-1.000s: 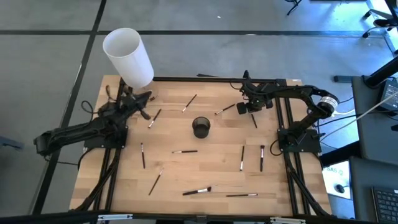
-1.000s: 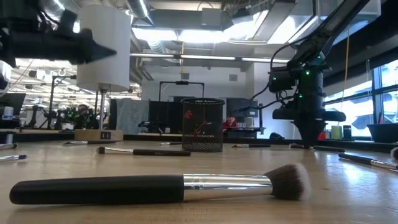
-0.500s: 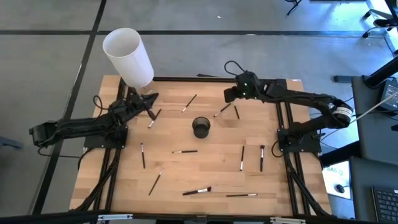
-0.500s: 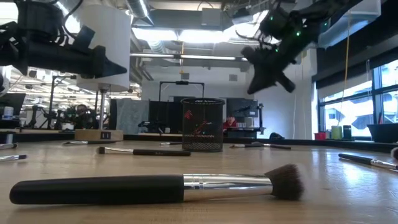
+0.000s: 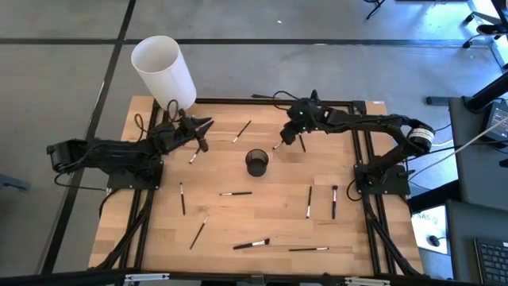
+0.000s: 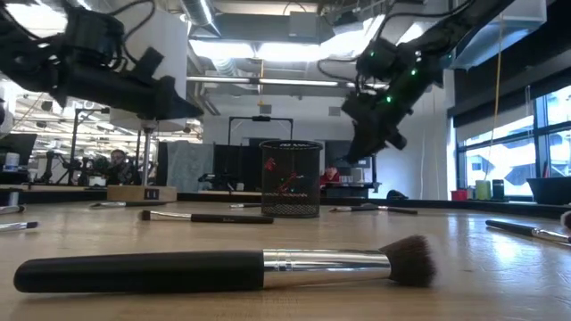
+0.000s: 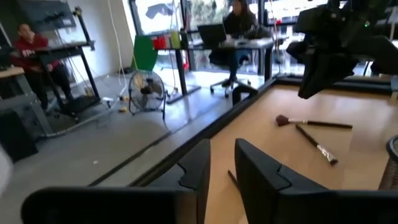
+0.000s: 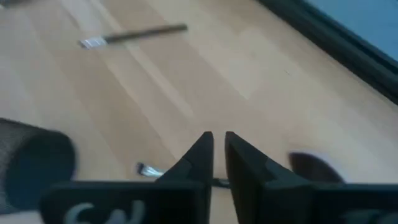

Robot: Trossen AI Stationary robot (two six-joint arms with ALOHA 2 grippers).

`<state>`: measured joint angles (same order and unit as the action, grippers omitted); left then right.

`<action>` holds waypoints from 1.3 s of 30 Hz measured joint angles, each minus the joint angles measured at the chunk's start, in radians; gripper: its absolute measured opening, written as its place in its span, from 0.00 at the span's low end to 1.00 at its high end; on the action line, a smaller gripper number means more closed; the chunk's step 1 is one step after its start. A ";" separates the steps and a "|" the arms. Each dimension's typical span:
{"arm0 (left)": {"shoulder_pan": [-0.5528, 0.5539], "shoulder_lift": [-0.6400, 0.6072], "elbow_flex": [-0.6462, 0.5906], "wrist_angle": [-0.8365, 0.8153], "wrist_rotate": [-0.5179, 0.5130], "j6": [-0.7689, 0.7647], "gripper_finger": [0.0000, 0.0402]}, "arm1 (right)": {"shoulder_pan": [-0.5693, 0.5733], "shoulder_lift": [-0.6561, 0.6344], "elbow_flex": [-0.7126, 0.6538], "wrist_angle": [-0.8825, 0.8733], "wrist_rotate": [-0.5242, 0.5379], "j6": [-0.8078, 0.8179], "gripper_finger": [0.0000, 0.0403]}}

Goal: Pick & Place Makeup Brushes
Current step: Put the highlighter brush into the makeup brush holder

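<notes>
High view showed nothing placed yet: my right gripper (image 5: 282, 141) hovered, fingers slightly apart and empty, just over one brush (image 5: 279, 145) beside the cup (image 5: 256, 162); left gripper (image 5: 204, 125) likewise, other makeup brushes (image 5: 236, 193) scattered.

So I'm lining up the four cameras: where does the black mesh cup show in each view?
High view: cup at table centre, between both arms.
Low view: centre, upright on the table, behind the big brush.
Left wrist view: only its rim, cut by the right edge.
Right wrist view: dark blurred cylinder at the left edge.
Shared landmark: the cup itself.
</notes>
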<state>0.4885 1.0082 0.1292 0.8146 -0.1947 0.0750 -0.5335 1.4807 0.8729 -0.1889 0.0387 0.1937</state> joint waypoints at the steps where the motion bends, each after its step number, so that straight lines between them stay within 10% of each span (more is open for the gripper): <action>1: 0.000 0.026 0.013 -0.001 0.000 0.000 0.18 | -0.013 0.008 0.011 -0.024 0.003 0.000 0.15; 23: 0.000 0.256 0.093 -0.008 -0.021 0.042 0.19 | -0.144 0.379 0.318 -0.441 0.055 0.216 0.43; 39: 0.000 0.256 0.093 -0.011 -0.024 0.043 0.19 | -0.163 0.431 0.322 -0.439 0.036 0.149 0.03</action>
<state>0.4881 1.2640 0.2218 0.8040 -0.2188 0.1184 -0.6968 1.9118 1.1948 -0.6275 0.0749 0.3425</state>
